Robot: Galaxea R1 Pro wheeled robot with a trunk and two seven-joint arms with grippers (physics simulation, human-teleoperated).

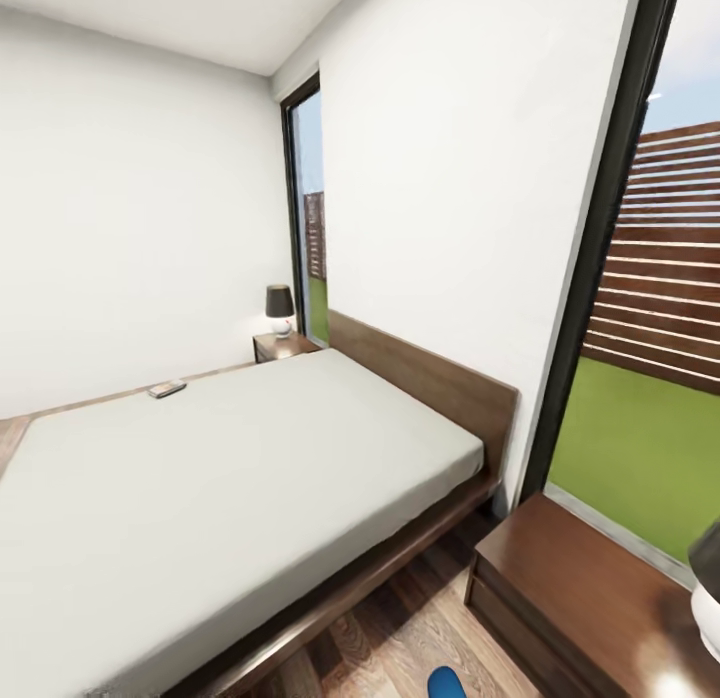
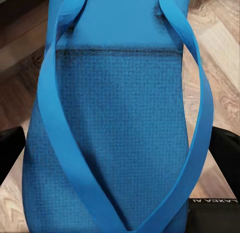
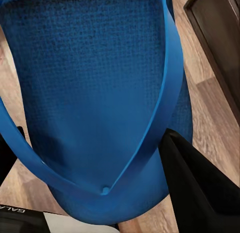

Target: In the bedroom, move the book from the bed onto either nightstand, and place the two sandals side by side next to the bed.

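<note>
Sandal rubbery, matt (woven-textured sole); floor wood plank.

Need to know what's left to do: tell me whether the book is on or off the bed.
On. The book lies flat on the bed, near its far edge.

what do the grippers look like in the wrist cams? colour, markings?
Left wrist view: the left gripper has matte black, blocky fingers at both edges, and a black body panel carrying mirrored white "GALAXEA AI" lettering. Right wrist view: the right gripper has a broad, black, wedge-shaped finger, plus a black body strip with partial white "GALA" lettering beside a pale grey panel. No cables visible.
</note>
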